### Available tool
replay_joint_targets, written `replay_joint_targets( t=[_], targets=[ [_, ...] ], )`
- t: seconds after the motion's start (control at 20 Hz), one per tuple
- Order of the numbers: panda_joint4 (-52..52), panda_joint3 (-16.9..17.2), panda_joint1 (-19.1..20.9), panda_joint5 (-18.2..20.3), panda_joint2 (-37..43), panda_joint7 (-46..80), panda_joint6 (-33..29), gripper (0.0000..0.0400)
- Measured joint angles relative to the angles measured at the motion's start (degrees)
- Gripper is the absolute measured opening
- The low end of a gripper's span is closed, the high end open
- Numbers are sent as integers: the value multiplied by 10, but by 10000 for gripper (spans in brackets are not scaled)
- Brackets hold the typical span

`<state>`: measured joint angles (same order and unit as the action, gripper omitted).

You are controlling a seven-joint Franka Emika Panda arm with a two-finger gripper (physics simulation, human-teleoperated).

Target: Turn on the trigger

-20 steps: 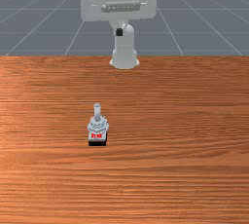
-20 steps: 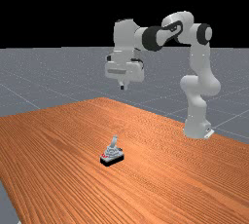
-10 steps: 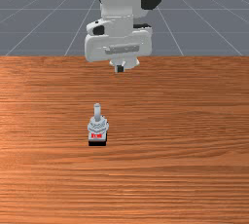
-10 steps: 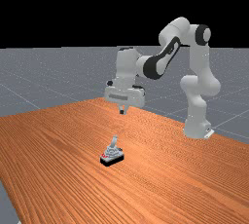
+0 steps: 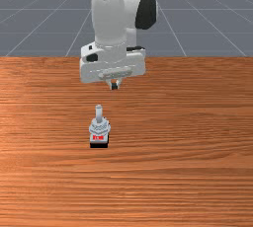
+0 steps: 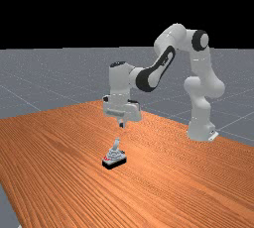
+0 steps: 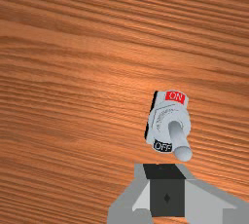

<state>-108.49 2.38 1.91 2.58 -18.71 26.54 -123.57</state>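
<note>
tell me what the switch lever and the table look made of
The lever looks like smooth grey metal, judging by its even, soft shading, though plastic is possible. The table seems to be wood, fairly matte, going by its streaked orange-brown grain.

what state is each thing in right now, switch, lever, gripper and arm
switch, off, standing on the table
lever, tilted toward the OFF label, away from the red ON label
gripper, shut, empty, raised above the table and clear of the lever
arm, bent, reaching out over the table
</note>
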Motion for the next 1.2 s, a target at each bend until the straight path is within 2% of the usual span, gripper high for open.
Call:
replay_joint_targets(
  t=[0.05, 0.1, 0.15, 0.2, 0.25, 0.4, 0.45, 0.55, 0.6, 0.65, 0.75, 0.95, 1.0, 1.1, 1.15, 1.2],
  targets=[
    [-30, -7, 9, 28, 11, -24, -46, 0],
    [-32, -4, 6, 3, 9, -34, -52, 0],
    [-33, -6, 7, 3, 6, -48, -56, 0],
    [-34, -9, 10, 29, 5, -26, -54, 0],
    [-35, -6, 3, 4, 6, -25, -57, 0],
    [-36, -20, 16, 56, -7, -47, -64, 0],
    [-42, 10, -19, -39, -10, 35, -83, 0],
    [-46, 18, -27, -53, -27, 48, -105, 0],
    [-9, -3, -5, 1, -53, 0, -52, 0],
    [4, -3, -5, 0, -67, 1, -41, 0],
    [-52, -10, 1, 1, -48, -37, -118, 0],
    [-121, -11, 4, -2, -5, -60, -143, 0],
    [-98, -5, -2, -1, -14, -18, -92, 0],
    [-127, -2, -2, 5, -1, -5, -142, 0],
    [-126, -1, 2, 5, -2, -18, -141, 0],
    [-119, -14, 25, 42, -5, -78, -129, 0]
  ],
)
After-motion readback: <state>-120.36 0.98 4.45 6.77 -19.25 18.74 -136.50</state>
